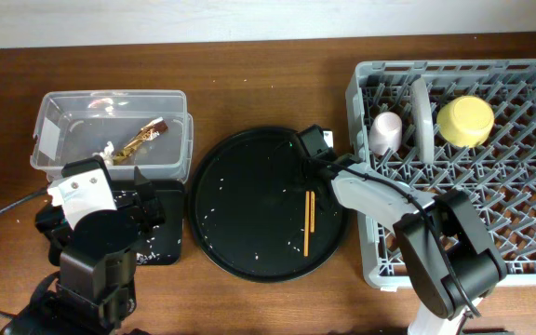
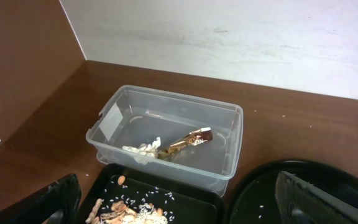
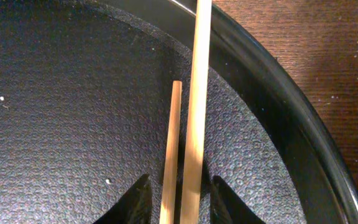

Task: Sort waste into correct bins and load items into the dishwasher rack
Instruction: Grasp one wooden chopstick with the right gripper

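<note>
The right gripper (image 3: 180,202) is down over the round black tray (image 3: 73,93). Its two fingers (image 3: 135,198) stand part-way open, one on each side of the chopsticks (image 3: 194,93). The sticks lie side by side in the gap between the tips. As far as I can make out a thin dark sliver shows between each finger and the nearest stick, so they look bracketed rather than pinched. From the fingertips the pair runs straight away across the tray floor. The left-hand stick ends short of the rim, while the right-hand one carries on out of the wrist picture. The tray's raised rim curves past just off the right-hand finger.

The left gripper (image 2: 188,205) is spread as wide as it goes, with nothing between its fingers (image 2: 61,199). Directly ahead of the tips, near the middle of the gap, sits the clear tub (image 2: 222,134), holding the gold-brown wrapper (image 2: 188,141) and the white tissue (image 2: 143,150). These two lie touching near the tub's closer wall. Between the tub and the fingers is the shallow black tray (image 2: 185,186), with brownish food scraps (image 2: 120,210) and pale crumbs just inside the left finger.

Beyond the right arm is the grey rack (image 1: 529,186). There the whitish plate (image 1: 422,116) stands on edge between the pink cup (image 1: 386,132) and the yellow bowl (image 1: 465,121).
</note>
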You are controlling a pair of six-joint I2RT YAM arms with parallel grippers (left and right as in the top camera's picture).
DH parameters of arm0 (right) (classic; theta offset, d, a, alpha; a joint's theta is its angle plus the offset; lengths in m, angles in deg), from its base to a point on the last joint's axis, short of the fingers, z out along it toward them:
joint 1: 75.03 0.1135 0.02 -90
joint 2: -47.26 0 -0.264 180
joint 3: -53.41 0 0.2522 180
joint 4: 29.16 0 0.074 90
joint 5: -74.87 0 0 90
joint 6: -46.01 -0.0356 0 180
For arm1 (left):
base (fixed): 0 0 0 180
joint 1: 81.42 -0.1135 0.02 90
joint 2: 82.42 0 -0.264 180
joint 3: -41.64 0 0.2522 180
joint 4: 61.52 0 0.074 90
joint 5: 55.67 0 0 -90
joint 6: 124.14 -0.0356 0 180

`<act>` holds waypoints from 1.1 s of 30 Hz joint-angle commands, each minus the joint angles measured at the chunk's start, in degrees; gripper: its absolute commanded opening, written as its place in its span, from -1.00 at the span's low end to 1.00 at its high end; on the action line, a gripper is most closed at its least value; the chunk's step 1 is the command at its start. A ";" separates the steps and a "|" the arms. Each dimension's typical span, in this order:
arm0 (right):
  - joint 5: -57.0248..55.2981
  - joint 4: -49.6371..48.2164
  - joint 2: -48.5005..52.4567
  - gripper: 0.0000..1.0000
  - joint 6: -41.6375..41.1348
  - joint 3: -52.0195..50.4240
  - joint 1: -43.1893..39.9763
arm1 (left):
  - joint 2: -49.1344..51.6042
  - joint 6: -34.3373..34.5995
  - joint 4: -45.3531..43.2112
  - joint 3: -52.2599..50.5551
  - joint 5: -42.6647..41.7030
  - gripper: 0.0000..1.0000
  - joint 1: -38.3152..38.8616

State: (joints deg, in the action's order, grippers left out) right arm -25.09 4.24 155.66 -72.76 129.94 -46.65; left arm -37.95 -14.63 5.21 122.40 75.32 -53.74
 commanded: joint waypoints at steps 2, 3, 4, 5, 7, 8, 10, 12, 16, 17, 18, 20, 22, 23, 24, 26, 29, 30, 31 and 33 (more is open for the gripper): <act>-1.27 -0.22 0.98 -0.43 -0.68 -0.50 0.11 | 0.02 0.79 -0.13 0.55 1.27 0.99 -0.15; -1.27 -0.22 0.98 -0.43 -0.68 -0.50 0.11 | 0.02 0.79 -0.13 0.55 1.27 0.99 -0.15; -1.27 -0.22 0.98 -0.42 -0.68 -0.50 0.11 | 0.02 0.79 -0.13 0.55 1.27 0.99 -0.15; -1.27 -0.24 0.98 -0.43 -0.68 -0.50 0.11 | 0.02 0.79 -0.13 0.55 1.27 0.99 -0.15; -1.27 -0.42 0.98 -0.43 -0.68 -0.50 0.11 | 0.02 0.79 -0.13 0.55 1.27 0.99 -0.15; -1.27 -0.50 0.98 -0.43 -0.68 -0.44 0.04 | 0.02 0.79 -0.15 0.55 1.27 0.99 -0.15; -1.27 -0.59 0.94 -0.43 -0.68 -0.20 -0.02 | 0.02 0.79 -0.13 0.55 1.27 0.99 -0.15; -1.25 -0.39 0.61 -0.44 -0.66 0.15 -0.28 | 0.02 0.79 -0.13 0.55 1.27 0.99 -0.15; -1.25 -0.33 -0.35 -0.46 -0.68 0.22 -1.11 | 0.02 0.79 -0.13 0.55 1.27 0.99 -0.15; -1.29 -0.15 -0.35 -0.46 -0.66 0.22 -1.25 | 0.02 0.79 -0.13 0.55 1.27 0.99 -0.15; -1.25 0.07 -0.35 -0.51 -0.68 0.22 -1.46 | 0.02 0.79 -0.15 0.55 1.27 0.99 -0.15; -1.25 0.15 -0.35 -0.52 -0.66 0.22 -1.57 | 0.02 0.79 -0.13 0.55 1.27 0.99 -0.15; -1.22 0.00 -0.35 -0.55 -0.68 0.20 -1.55 | 0.02 0.79 -0.13 0.55 1.27 0.99 -0.15; -1.22 0.02 -0.35 -0.57 -0.68 0.22 -1.55 | 0.02 0.79 -0.13 0.55 1.27 0.99 -0.15; -1.22 0.04 -0.35 -0.59 -0.68 0.20 -1.55 | 0.02 0.79 -0.13 0.55 1.27 0.99 -0.15; -1.18 0.15 -0.35 -0.60 -0.68 0.20 -1.55 | 0.02 0.79 -0.13 0.55 1.27 0.99 -0.15; -0.83 0.17 -0.37 -0.60 -0.66 0.22 -1.55 | 0.02 0.79 -0.13 0.55 1.27 0.99 -0.15; -0.83 0.31 -0.52 -0.60 -0.66 0.28 -1.55 | 0.02 0.79 -0.13 0.55 1.27 0.99 -0.15; -0.85 0.48 -0.85 -0.59 -0.66 0.33 -1.57 | 0.02 0.79 -0.13 0.55 1.27 0.99 -0.15; -0.83 0.52 -2.29 -0.58 -0.66 0.37 -1.55 | 0.02 0.79 -0.13 0.55 1.27 0.99 -0.15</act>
State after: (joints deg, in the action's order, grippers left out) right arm -25.20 4.55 155.66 -72.76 129.94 -48.01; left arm -37.95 -14.63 5.19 122.40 75.32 -53.74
